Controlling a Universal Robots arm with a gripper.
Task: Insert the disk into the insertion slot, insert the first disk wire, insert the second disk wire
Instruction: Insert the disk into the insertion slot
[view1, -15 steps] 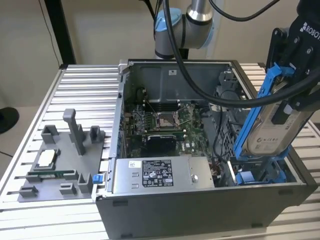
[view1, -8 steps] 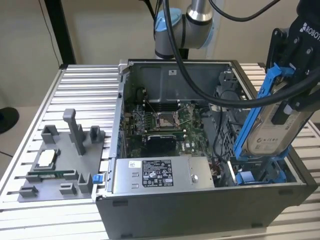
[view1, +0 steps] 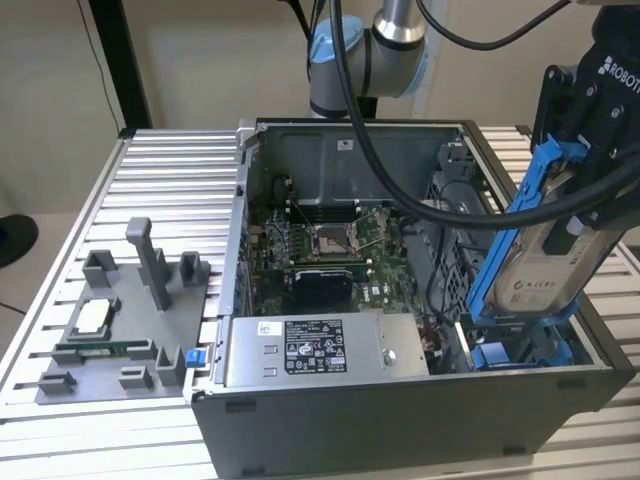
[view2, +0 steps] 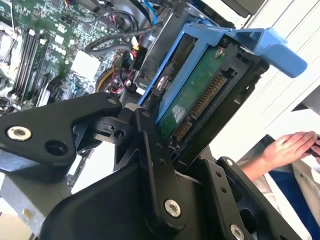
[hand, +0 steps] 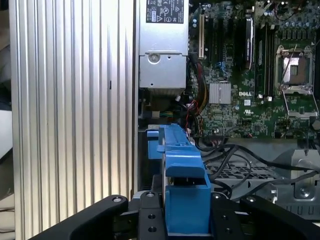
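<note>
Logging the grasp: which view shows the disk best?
The exterior view: the disk shows tilted, label and blue carrier visible. The second wrist view shows its circuit-board side; the first wrist view, its carrier's edge.

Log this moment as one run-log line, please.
claw: shut on disk | disk: tilted, lower end at slot, not yet seated

**Printed Labels and Board Lettering**

Dense small print on black sticker (view1: 314, 345) atop grey metal power-supply box (view1: 398, 352). Faint print on white label (view1: 542, 285) of flat silver-grey hard drive (view1: 520, 258). White lettering (hand: 248, 94) on green circuit board (hand: 227, 117).
</note>
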